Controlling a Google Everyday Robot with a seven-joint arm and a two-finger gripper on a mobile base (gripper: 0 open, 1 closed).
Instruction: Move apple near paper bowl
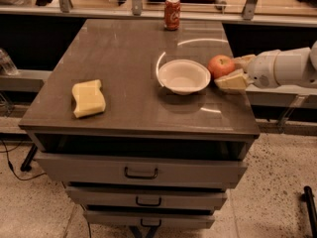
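The red-orange apple [221, 66] is at the right side of the table, just right of the white paper bowl [183, 76] and almost touching its rim. My gripper [228, 72] reaches in from the right edge and is opening around the apple, with one pale finger [231, 82] in front of it and the other behind. The white arm [285, 67] extends off to the right. The bowl stands empty on the tabletop.
A yellow sponge [88, 98] lies at the left front of the grey table [124, 48]. A red soda can [172, 12] stands at the far edge. Drawers [141, 171] sit below the tabletop. A rail runs behind the table.
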